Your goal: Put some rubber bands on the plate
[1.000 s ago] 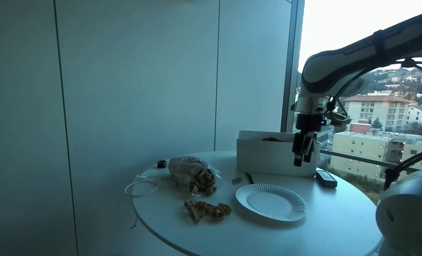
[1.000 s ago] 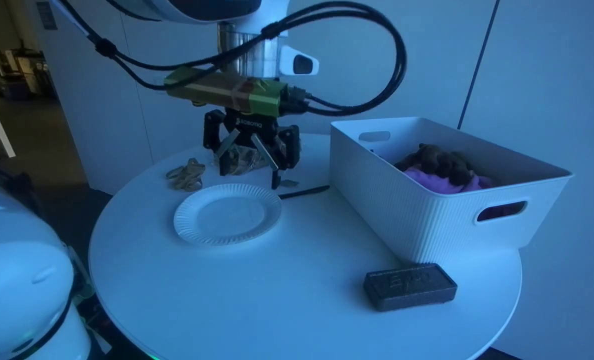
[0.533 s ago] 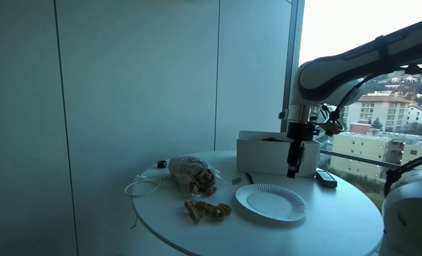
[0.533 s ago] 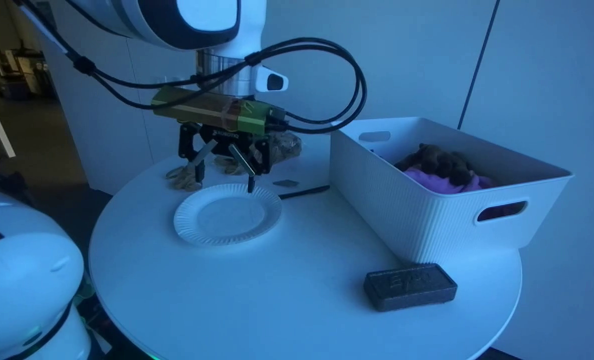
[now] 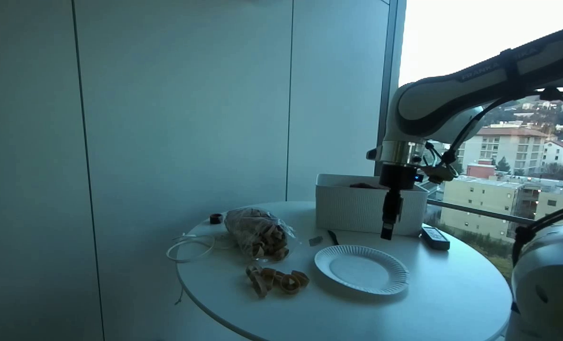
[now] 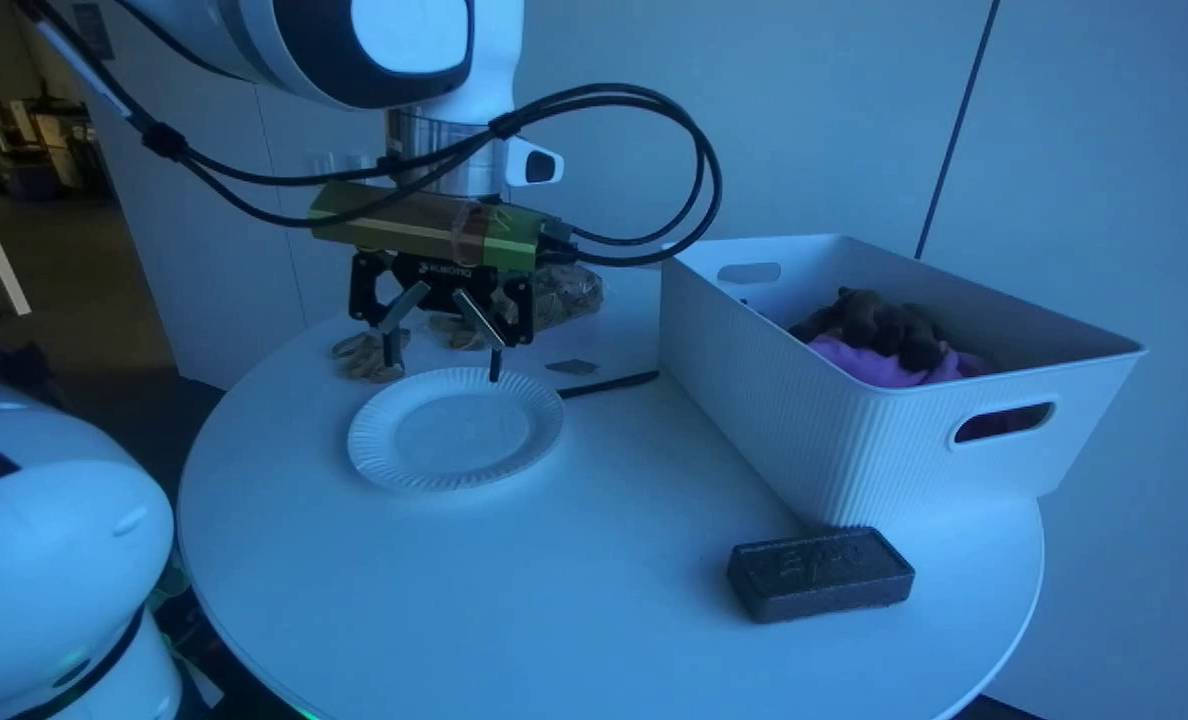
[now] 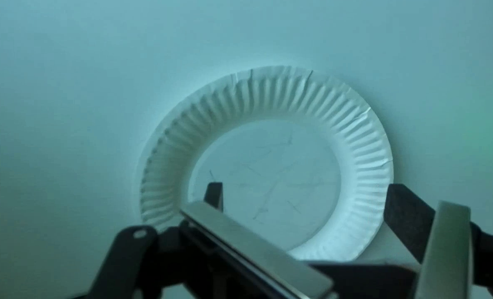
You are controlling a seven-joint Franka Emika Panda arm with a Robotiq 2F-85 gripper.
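Hanging with its jaws spread and nothing between them, the tool (image 6: 444, 360) looks to be more or less right over the plate (image 7: 267, 162), which has nothing on it yet. The rubber bands (image 5: 272, 276) are off to one side of the tool, a loose clump on the tabletop (image 6: 554, 590) just beside the plate, and a clear plastic bag (image 5: 250, 229) of tan stuff sits near them, further out. My guess is it needs to go sideways first, then down. Dive too early and a tip probably catches that thin rim and flips or shoves the plate. Come down off-centre on the clump and I'd bet it gets one loop or none, or drags the whole lot, since they look floppy and piled together. Overshoot and it could snag the bag. The white bin (image 6: 754, 400), off another side of the tool, seems well out of trouble.
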